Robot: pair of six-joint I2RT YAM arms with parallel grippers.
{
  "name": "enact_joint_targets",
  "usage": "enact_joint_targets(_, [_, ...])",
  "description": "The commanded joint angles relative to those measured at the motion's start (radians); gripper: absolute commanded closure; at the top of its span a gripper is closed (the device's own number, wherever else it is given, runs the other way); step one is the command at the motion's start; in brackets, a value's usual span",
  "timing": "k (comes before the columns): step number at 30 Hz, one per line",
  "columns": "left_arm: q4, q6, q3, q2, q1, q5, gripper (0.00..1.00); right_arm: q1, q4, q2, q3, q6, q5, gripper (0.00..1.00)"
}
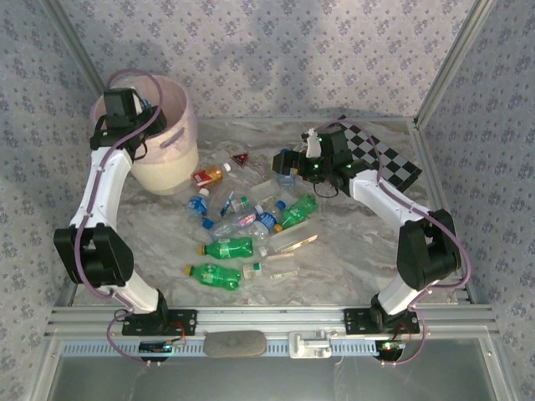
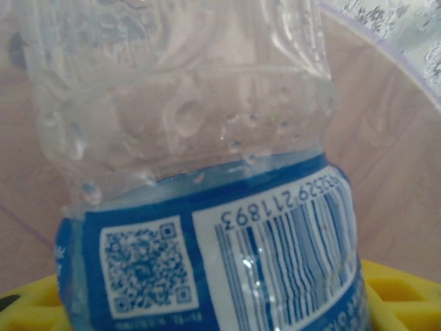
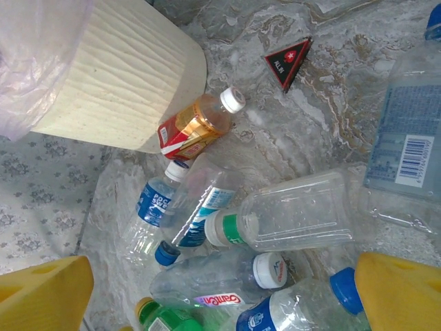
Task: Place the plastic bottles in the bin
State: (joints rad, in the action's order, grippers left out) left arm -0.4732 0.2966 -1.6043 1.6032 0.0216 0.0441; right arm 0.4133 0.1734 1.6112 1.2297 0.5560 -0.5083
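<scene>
One clear, blue-label bottle is clamped btwn the left fingers, hanging w/ the pink bin wall all round it, at the bench far-left. Other bottles lie piled mid-bench, just right of the bin. Right fingers are spread wide, empty, above the pile near a red triangle.

Left hand sits over the bin, perhaps inside its rim; bottles strew the table.
</scene>
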Motion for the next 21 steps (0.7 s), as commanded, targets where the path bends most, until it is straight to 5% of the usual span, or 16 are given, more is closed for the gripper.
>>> enact_joint_targets(1, [-0.036, -0.011, -0.067, 0.014, 0.008, -0.019, 0.30, 0.006, 0.038, -0.002, 0.041, -0.032, 0.024, 0.01])
enact_joint_targets(6, [-0.045, -0.001, -0.096, 0.023, 0.008, -0.024, 0.00, 0.005, 0.067, 0.011, 0.071, -0.047, 0.025, 0.01])
enact_joint_targets(15, [-0.046, -0.012, -0.112, -0.020, -0.004, -0.044, 0.00, 0.005, 0.116, 0.053, 0.110, -0.068, 0.066, 0.01])
enact_joint_targets(21, [0.004, -0.054, -0.068, -0.099, -0.107, 0.007, 0.00, 0.002, 0.216, 0.128, 0.192, -0.127, 0.102, 0.01])
